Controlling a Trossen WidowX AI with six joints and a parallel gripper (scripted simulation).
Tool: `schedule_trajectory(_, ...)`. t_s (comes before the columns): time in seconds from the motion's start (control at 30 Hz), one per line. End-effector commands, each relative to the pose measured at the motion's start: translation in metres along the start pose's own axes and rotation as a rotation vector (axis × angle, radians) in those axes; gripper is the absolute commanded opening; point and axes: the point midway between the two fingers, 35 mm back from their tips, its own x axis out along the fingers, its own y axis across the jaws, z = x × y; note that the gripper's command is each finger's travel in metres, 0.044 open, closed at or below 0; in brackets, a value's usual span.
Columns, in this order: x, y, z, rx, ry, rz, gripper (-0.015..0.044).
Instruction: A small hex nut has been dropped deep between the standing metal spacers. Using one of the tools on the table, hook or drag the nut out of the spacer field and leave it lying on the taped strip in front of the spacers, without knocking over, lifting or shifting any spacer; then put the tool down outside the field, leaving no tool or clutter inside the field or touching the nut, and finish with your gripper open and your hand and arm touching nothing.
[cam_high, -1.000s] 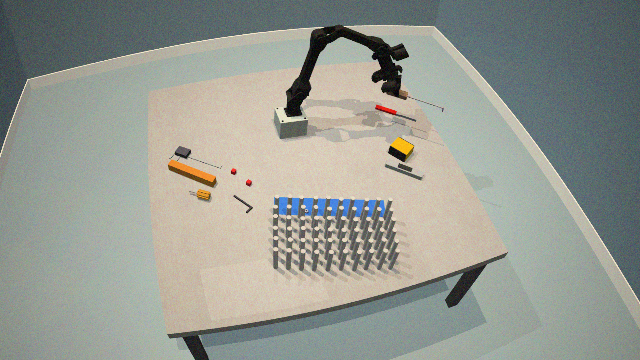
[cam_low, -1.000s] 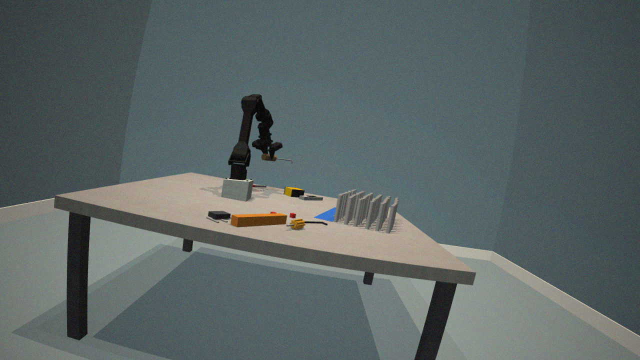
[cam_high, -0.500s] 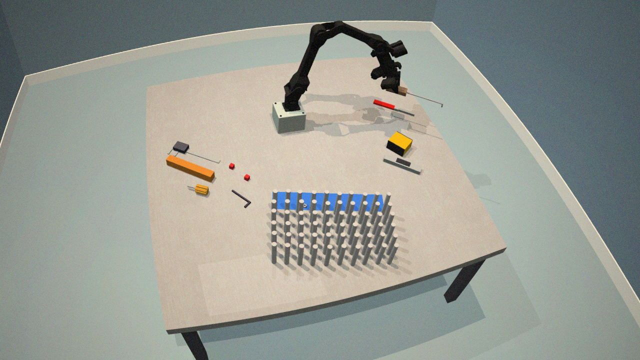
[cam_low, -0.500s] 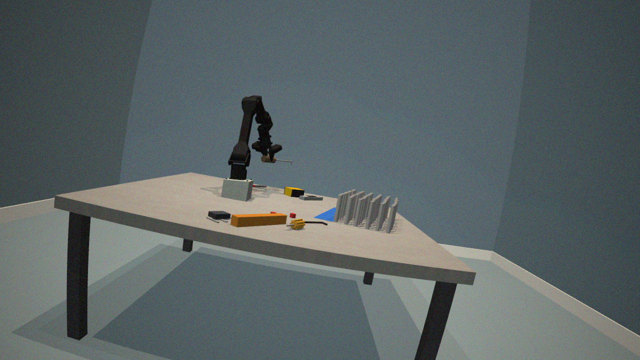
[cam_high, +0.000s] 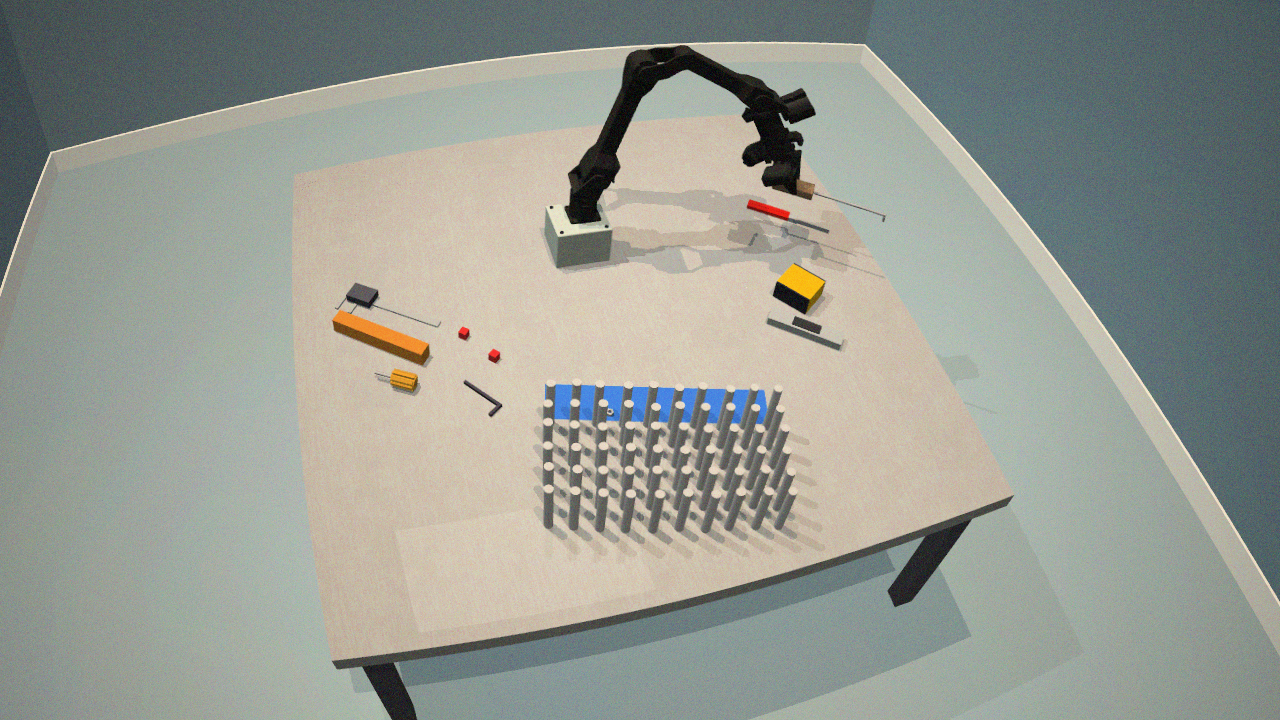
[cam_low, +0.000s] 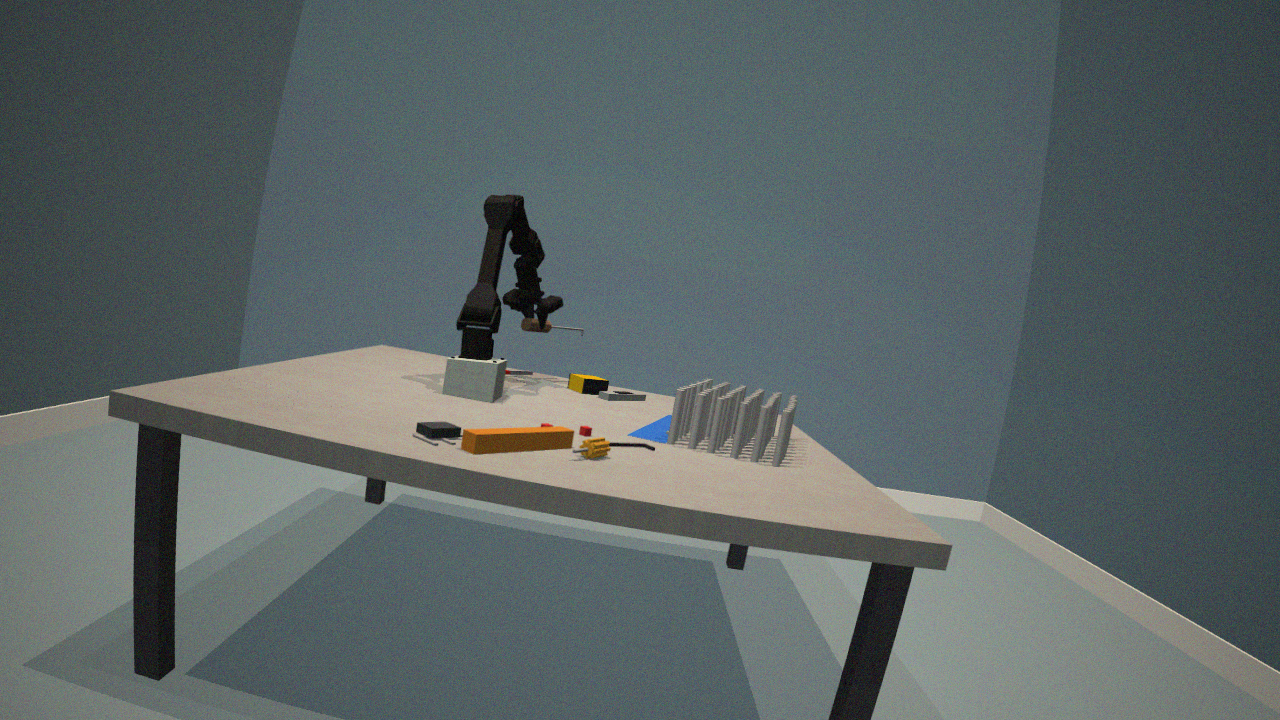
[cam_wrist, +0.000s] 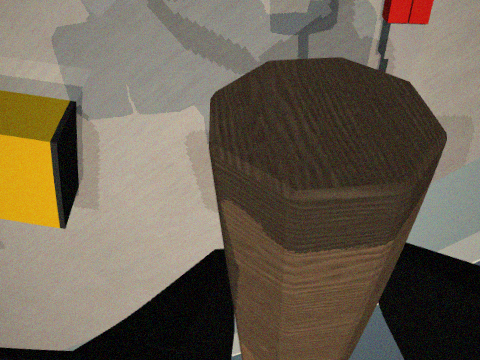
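My gripper is shut on the wooden handle of a thin hooked tool. It holds the tool above the table's far right part, with the rod pointing out past the table edge in the top view. The small hex nut shows on the blue taped strip, close to its edge beside the spacers. The grey spacers stand upright in rows. The gripper and tool are far from them.
A red-handled tool lies below the held tool. A yellow block and grey bar lie at right. Left lie a dark block, orange bar, small orange-handled tool, black angled key and red cubes.
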Motion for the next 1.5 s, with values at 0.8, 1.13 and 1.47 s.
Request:
schedule_trajectory(0.8,0.037,0.000,0.017,0.002,-0.006,0.011,0.0000)
schedule_trajectory(1.13,0.048,0.000,0.024,0.002,-0.006,0.011,0.0000)
schedule_trajectory(1.47,0.058,0.001,0.030,0.002,-0.006,0.011,0.0000)
